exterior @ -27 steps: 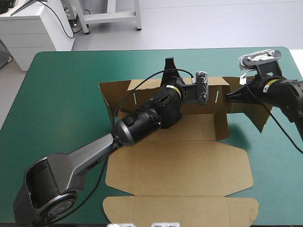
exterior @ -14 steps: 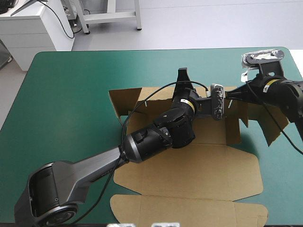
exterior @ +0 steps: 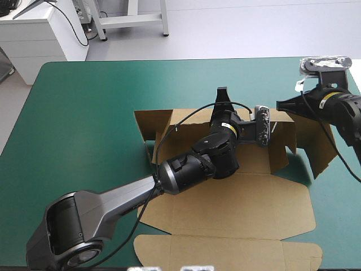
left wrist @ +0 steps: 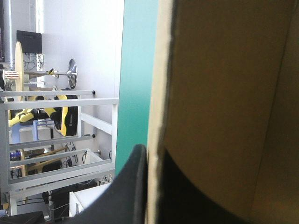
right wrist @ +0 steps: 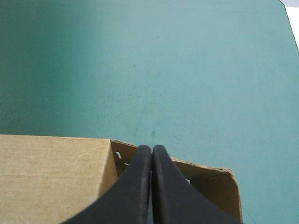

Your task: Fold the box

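Two claws at the box's far wall, only the left one holding it. The box sits right of centre on the teal-green table (exterior: 84,113). Its base and near panels lie flat, and the near flap (exterior: 225,251) reaches the table's near edge. The far wall (exterior: 169,119) stands up, and the right end flap (exterior: 318,147) is half raised and splayed outward.

Step, as I read it: raising and holding the far wall so the end flaps can be turned in. Early to mid task, with nothing tucked yet and the near side untouched.

Left claw (exterior: 221,93): clamped on the far wall's top edge near its middle. The left wrist view shows one black finger (left wrist: 133,179) on the outer face and the other dark on the inner face, with the board edge between them. Almost no gap.

Right claw (exterior: 280,105): at the far wall's right end, where the end flap joins. In the right wrist view its fingers are all but together, with only a thin seam and the tip on the corner. It looks shut on itself there, with no board between the fingers.

Next move probably calls for the right claw to swing the end flap in square to the wall while the left keeps the wall upright. Risk: the board bows or the wall drops if the left grip slips.
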Controlling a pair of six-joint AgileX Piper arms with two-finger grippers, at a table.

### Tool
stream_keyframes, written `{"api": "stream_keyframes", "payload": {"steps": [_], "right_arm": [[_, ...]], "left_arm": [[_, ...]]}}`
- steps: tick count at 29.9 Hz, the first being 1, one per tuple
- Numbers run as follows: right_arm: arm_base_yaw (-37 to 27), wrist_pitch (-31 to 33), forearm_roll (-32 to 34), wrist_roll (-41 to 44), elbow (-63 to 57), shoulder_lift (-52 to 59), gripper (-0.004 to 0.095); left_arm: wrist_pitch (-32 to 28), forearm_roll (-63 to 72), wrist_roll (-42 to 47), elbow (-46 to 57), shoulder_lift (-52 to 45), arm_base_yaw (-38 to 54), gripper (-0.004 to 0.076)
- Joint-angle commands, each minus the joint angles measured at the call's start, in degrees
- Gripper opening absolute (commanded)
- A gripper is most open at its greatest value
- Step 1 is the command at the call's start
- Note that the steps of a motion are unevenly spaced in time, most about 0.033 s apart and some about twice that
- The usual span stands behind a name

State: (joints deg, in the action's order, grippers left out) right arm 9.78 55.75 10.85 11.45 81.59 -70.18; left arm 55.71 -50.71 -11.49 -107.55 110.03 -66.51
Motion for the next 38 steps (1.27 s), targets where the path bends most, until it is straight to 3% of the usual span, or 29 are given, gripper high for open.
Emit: {"api": "stream_keyframes", "payload": {"steps": [1,8,14,20,26,29,38], "right_arm": [[-3.5,-3.1,-0.8,0.1,1.5,1.0,-0.0006],[-15.2,-1.6,-15.7,-12.1,1.6,-0.9,-0.0006],[-20.9,-0.5,-27.0,-22.8,1.7,-4.0,-0.0006],[-21.3,-1.0,-28.9,-26.1,1.8,-8.2,-0.0006],[-21.3,-2.2,-29.1,-26.8,5.3,-10.5,-0.0006],[-21.3,-1.9,-29.2,-26.9,6.9,-11.5,-0.0006],[-21.3,5.7,-30.1,-29.7,8.4,-15.0,-0.0006]], "left_arm": [[-3.0,-5.3,3.7,-1.2,-2.5,-0.5,-0.0008],[-5.6,-16.8,10.4,6.4,-2.5,-3.2,-0.0008],[-6.5,-20.4,12.3,11.5,-2.5,-4.8,-0.0008],[-5.0,-22.4,13.1,11.8,-2.5,-4.9,-0.0008],[-0.7,-34.5,24.8,11.8,-2.5,-4.9,-0.0008],[-0.4,-35.5,25.5,11.8,-2.5,-4.9,-0.0008],[-0.2,-35.6,25.5,11.8,-2.5,-4.8,-0.0008]]}}
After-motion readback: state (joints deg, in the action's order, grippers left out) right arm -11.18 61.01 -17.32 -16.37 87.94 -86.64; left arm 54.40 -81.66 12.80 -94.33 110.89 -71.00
